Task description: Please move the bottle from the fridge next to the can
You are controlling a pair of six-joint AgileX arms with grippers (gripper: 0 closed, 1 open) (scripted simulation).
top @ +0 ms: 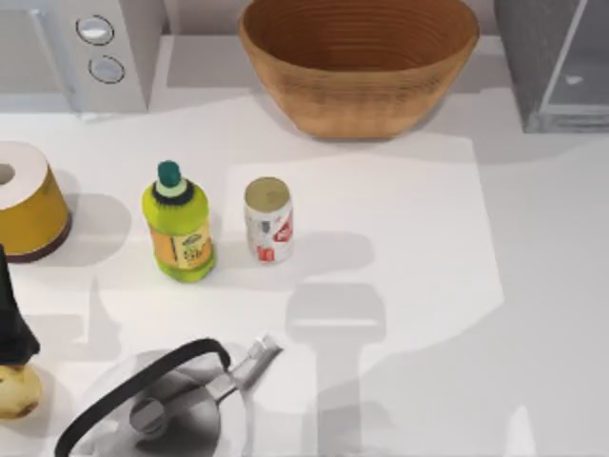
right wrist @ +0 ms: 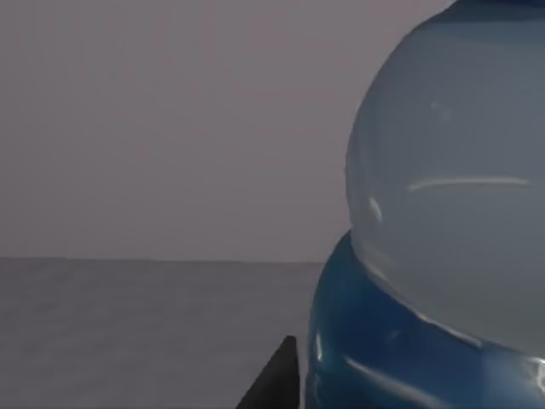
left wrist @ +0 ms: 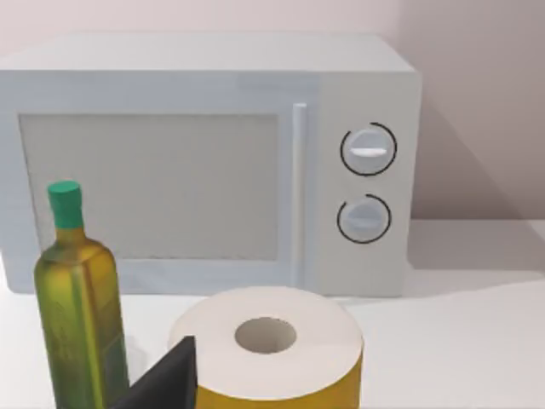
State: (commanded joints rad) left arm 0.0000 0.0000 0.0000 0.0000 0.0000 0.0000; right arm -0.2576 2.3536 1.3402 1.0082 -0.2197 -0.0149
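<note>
From above, I see the small silver-white can [top: 268, 220] standing beside a yellow-green bottle [top: 178, 227] on the white worktop [top: 419, 267] | grey fridge [top: 557, 62] at back right | right wrist camera: pale-blue plastic bottle [right wrist: 443, 239] close up, right end effector's grip unreadable | left wrist camera: microwave [left wrist: 213, 162], paper roll [left wrist: 268, 349].

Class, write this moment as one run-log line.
right gripper: close against bottle, grip unclear | can: upright on table | left arm: parked, table's left

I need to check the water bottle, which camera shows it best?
The right wrist view: the bottle looms very close, pale-blue body above a blue band. The top view has the fridge at the table's right rear; the left wrist view faces the microwave.
</note>
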